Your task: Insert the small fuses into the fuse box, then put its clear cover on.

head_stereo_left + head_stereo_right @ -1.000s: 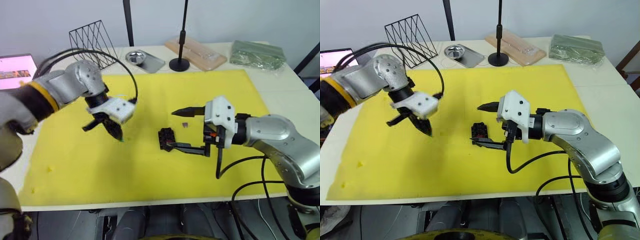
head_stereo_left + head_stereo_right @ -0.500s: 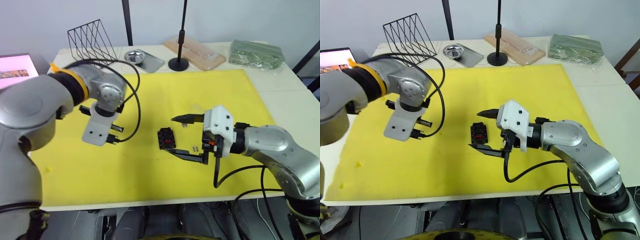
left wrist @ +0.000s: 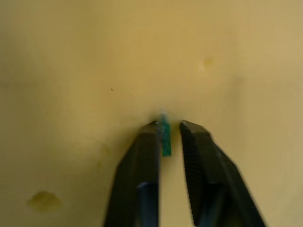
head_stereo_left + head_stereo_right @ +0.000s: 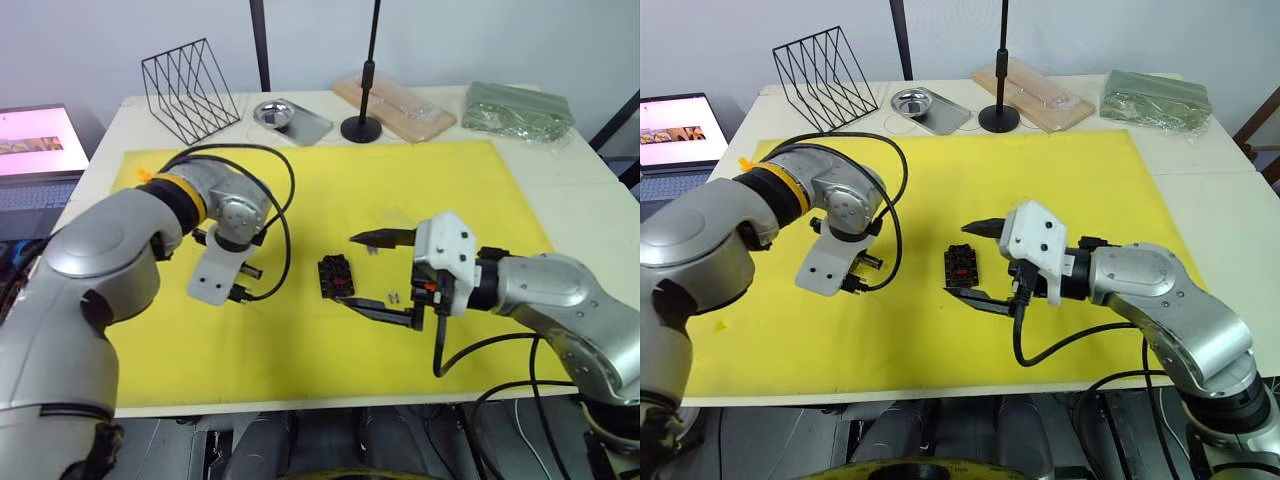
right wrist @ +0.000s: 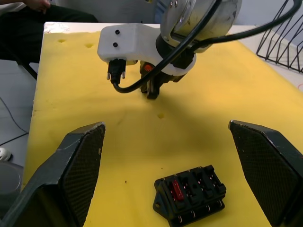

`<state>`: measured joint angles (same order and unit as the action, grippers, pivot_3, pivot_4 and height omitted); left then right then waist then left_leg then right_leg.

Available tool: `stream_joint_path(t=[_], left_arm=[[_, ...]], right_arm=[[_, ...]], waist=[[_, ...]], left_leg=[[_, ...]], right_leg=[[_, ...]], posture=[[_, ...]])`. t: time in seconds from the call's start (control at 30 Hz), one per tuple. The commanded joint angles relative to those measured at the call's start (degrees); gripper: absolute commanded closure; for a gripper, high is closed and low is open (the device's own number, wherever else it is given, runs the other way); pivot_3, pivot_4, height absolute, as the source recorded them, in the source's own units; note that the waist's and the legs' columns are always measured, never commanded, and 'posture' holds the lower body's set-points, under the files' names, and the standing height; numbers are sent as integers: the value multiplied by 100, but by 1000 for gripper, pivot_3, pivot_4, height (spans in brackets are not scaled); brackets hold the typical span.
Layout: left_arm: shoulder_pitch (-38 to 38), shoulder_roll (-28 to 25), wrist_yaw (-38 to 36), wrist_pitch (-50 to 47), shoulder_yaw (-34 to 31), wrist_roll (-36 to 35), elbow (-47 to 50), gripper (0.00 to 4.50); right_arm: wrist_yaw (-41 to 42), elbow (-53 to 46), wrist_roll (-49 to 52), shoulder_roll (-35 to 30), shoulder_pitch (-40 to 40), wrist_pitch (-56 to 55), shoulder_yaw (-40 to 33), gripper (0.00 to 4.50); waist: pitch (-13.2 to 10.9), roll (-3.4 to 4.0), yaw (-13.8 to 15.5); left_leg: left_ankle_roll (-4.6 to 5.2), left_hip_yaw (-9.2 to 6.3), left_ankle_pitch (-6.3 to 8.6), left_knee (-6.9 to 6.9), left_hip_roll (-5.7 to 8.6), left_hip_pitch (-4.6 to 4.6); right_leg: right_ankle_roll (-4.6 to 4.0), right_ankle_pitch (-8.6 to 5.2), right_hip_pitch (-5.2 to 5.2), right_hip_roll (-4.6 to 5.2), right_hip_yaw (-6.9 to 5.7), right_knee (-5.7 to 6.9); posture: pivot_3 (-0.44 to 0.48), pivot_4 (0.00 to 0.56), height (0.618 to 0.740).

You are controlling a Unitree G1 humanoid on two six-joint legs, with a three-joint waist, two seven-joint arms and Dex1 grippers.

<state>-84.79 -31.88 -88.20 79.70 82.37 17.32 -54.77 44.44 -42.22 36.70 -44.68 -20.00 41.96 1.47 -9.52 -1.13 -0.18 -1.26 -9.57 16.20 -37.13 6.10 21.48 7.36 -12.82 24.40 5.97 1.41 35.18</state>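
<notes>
The black fuse box (image 4: 335,275) lies mid-mat with a red fuse (image 5: 177,189) in one slot. My right gripper (image 4: 366,273) is wide open, one finger on each side of the box without touching it. A purple fuse (image 4: 371,250) and a greyish clear fuse (image 4: 394,296) lie on the mat beside it. My left gripper (image 3: 169,124) points down at the yellow mat (image 4: 300,190), left of the box. It is narrowly open, with the green fuse (image 3: 165,136) between its fingers, against one of them. A faint clear shape (image 4: 393,213) behind the right gripper may be the clear cover.
Along the table's far edge stand a wire rack (image 4: 190,85), a metal bowl (image 4: 271,113), a black stand (image 4: 361,128), a wooden board in clear packaging (image 4: 395,103) and a green bag (image 4: 515,108). A laptop (image 4: 35,145) sits far left.
The left arm has turned its gripper from tilted above the mat to pointing straight down at the green fuse, and shifted slightly right. The right gripper has stayed by the fuse box.
</notes>
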Motion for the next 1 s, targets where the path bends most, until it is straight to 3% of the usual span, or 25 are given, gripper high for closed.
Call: stream_joint_path(t=[0.03, 0.27, 0.63, 1.0], left_arm=[[-28, 177, 320, 137, -427, 375, -367, 2477], [-200, 413, 858, 513, -989, 916, -818, 25], [-567, 715, 1868, 410, -1701, 1830, -1546, 25], [-935, 754, 3799, -331, -2027, 3062, -1828, 25]], right_arm=[[65, -29, 26, -57, -29, -148, -163, 0], [168, 94, 27, -91, -139, -172, -155, 0], [362, 294, 72, -159, -406, -170, -133, 0], [628, 542, 11, -238, -563, -218, -85, 0]], waist=[[0, 0, 21], [0, 1, 173], [-2, -3, 250], [-4, -6, 99]], left_leg=[[0, 0, 0, 0, 0, 0], [-1, 3, -1, -11, 4, -2], [-1, 3, -1, -13, 5, 0], [0, 6, -1, -3, 6, 1]], right_leg=[[0, 0, 0, 0, 0, 0], [6, 4, -15, 2, -9, 0], [9, 5, -16, 1, -12, -4], [9, 5, -8, -4, -11, -4]], posture=[[0, 150, 740], [0, 150, 740], [0, 150, 740], [0, 150, 740]])
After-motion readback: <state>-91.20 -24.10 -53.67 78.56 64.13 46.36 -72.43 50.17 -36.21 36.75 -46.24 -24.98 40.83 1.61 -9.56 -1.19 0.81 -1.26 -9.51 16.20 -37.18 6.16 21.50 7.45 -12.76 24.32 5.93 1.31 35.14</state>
